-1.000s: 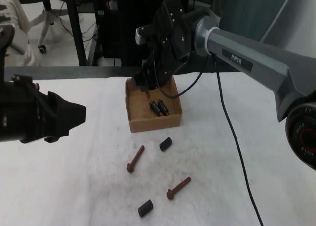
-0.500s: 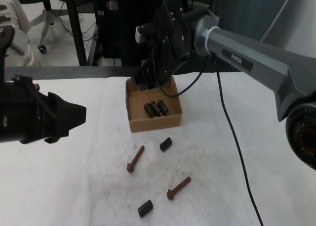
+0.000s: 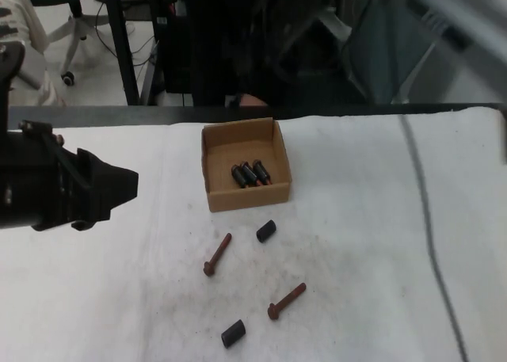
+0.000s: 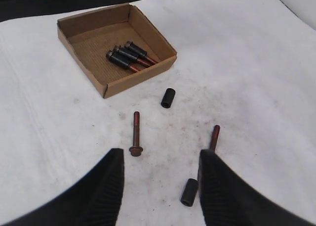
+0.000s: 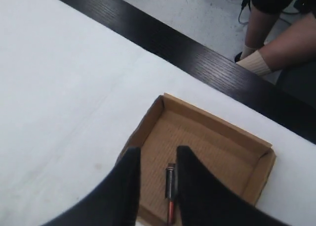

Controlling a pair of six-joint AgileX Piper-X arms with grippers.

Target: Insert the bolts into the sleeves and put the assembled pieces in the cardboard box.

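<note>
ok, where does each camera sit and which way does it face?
High view: behind the robot, facing forward and down at the brown cardboard box; left arm's black body shows.
Left wrist view: over the white-covered bench, facing the box and rust-brown bolts; open left gripper shows.
Right wrist view: above the box, facing down; open right gripper shows.
All share the box.

Brown cardboard box (image 3: 247,196); rust-red bolts (image 3: 216,254); black sleeves (image 3: 266,231); white cloth (image 3: 356,243), grey smudges.
</note>
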